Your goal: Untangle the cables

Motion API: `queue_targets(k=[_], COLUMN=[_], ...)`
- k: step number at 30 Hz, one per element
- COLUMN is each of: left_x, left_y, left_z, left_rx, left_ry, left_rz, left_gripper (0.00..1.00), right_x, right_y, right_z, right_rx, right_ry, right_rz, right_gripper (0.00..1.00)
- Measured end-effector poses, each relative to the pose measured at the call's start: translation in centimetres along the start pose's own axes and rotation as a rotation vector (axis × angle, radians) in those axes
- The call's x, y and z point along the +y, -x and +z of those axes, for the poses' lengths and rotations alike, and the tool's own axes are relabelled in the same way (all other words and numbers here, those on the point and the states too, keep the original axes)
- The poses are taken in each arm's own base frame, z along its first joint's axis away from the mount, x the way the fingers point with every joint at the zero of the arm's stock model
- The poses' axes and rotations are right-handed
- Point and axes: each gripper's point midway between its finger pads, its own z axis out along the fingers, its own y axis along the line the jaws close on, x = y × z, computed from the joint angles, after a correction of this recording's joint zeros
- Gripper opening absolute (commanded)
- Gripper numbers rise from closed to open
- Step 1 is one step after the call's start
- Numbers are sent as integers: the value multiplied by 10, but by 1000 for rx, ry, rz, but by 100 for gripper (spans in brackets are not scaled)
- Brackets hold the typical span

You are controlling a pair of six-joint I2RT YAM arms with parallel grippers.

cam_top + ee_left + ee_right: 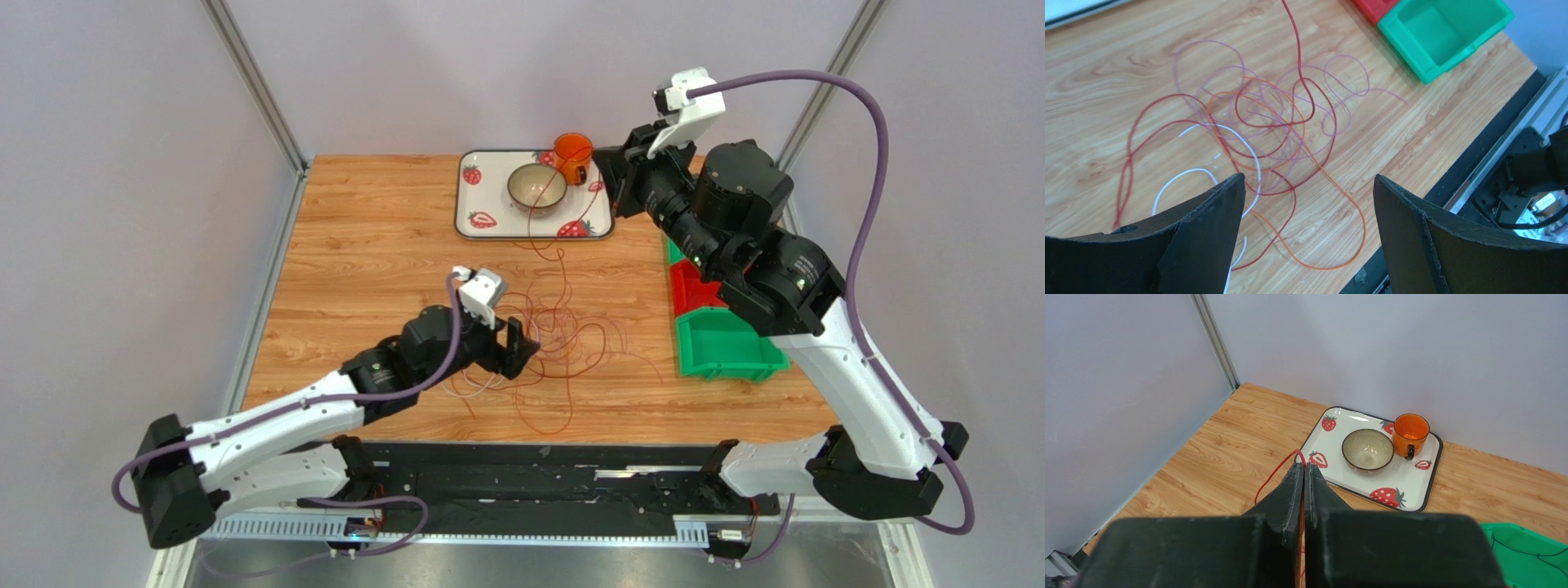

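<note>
Left fingers [1211, 233] hang spread apart above the tangled cables [1278, 122] on the counter [1106, 61]; right fingers [1293, 496] pinch a red cable [1275, 471].

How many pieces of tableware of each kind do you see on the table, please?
Tray: 1
Bowl: 1
Mug: 1
Total: 3

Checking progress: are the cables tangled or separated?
Tangled: the cables lie as red, orange and white loops crossing one another in one heap on the table.
</note>
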Motion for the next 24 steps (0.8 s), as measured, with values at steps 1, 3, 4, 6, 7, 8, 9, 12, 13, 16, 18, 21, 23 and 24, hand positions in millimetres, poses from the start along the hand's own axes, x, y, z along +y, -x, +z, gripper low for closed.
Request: queue_targets(k=[1, 3, 4, 6, 7, 8, 9, 12, 13, 16, 18, 21, 23, 24], left_x=[-4, -11, -16, -25, -30, -35, -41, -48, -47, -40, -32, -18, -10, -6], left_y=[-7, -18, -24, -25, -22, -17, -10, -3, -6, -30, -53, -86, -104, -111], left_z=[7, 19, 25, 38, 46, 52, 62, 80, 87, 105, 116, 128, 134, 136], left_rx=[19, 47, 65, 86, 85, 79, 62, 34, 36, 85, 138, 210, 248, 263], left_ry=[-5, -21, -29, -40, -47, -54, -63, -69, -65, -37, -12, 38, 68, 80], left_rz=[14, 38, 56, 81, 91, 96, 99, 110, 115, 130, 141, 152, 158, 159], left_gripper=[86, 86, 86, 86, 85, 85, 85, 82, 81, 79, 76, 75, 75, 75], right_x=[0, -1, -2, -5, -8, -10, -12, -19, -20, -25, -29, -32, -34, -35], right_y=[0, 1, 1, 4, 6, 8, 10, 18, 21, 34, 41, 55, 65, 70], right_z=[0, -1, -1, -3, -5, -7, -9, -18, -20, -28, -35, -49, -58, -64], right_rx=[0, -2, -4, -12, -18, -23, -30, -54, -60, -91, -111, -148, -176, -190], right_ry=[-1, -5, -9, -25, -35, -44, -53, -74, -79, -94, -100, -98, -95, -93], right_rz=[1, 4, 5, 6, 5, 5, 5, 2, 0, 1, 5, 19, 30, 34], right_gripper=[0, 0, 0, 0, 0, 0, 0, 0, 0, 0, 0, 0, 0, 0])
